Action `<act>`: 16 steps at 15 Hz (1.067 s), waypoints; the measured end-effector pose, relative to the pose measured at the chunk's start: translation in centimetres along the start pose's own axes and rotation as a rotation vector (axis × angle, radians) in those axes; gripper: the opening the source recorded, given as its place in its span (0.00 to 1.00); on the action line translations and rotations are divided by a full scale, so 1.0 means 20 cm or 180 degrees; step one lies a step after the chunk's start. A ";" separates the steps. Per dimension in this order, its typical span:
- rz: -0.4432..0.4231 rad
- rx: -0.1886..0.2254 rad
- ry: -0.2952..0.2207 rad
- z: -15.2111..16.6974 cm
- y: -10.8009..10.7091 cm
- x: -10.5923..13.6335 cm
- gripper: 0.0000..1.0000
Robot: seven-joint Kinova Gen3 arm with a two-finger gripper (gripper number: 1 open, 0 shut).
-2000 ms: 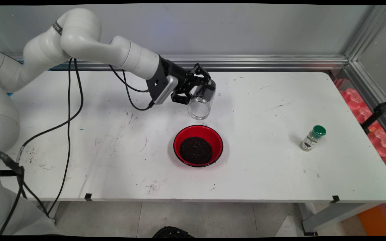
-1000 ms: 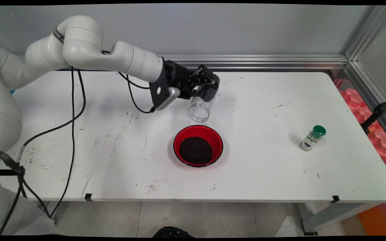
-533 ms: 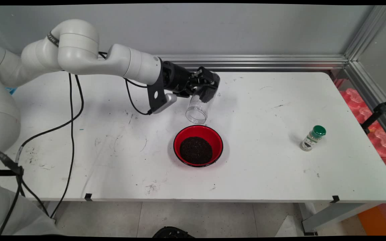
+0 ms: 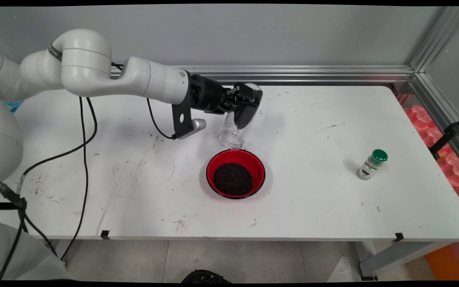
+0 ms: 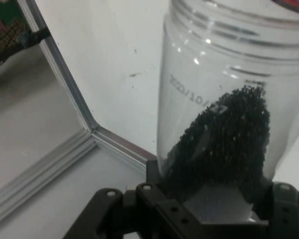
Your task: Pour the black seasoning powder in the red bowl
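The gripper [image 4: 244, 104] is squeezing a clear jar [image 4: 238, 121], tipped mouth-down over the red bowl's [image 4: 258, 166] far rim. Black grains hide its fingers. Faint, unreadable numbers mark the jar.

Tilted clear jar [image 4: 239, 119] of black grains, mouth-down

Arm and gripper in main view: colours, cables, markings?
White rounded arm, a dark lettered band at its joint. Black wrist section, black linkage gripper, and a black bracket with a silver camera module beneath. Black cables hang from the arm.
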 end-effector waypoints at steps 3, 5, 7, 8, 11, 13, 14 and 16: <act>0.0098 0.0017 -0.0039 -0.01 0.00 0.01 0.00; 0.0180 0.0032 -0.0073 -0.02 0.00 0.02 0.00; 0.0256 0.0051 -0.0100 -0.02 -0.01 0.03 0.00; 0.0294 0.0064 -0.0114 -0.03 -0.01 0.03 0.00; 0.0397 0.0103 -0.0150 -0.03 -0.02 0.05 0.00; 0.0446 0.0123 -0.0167 -0.03 -0.03 0.06 0.00; 0.0473 0.0135 -0.0178 -0.03 -0.03 0.06 0.00; 0.0517 0.0154 -0.0198 -0.03 -0.03 0.07 0.00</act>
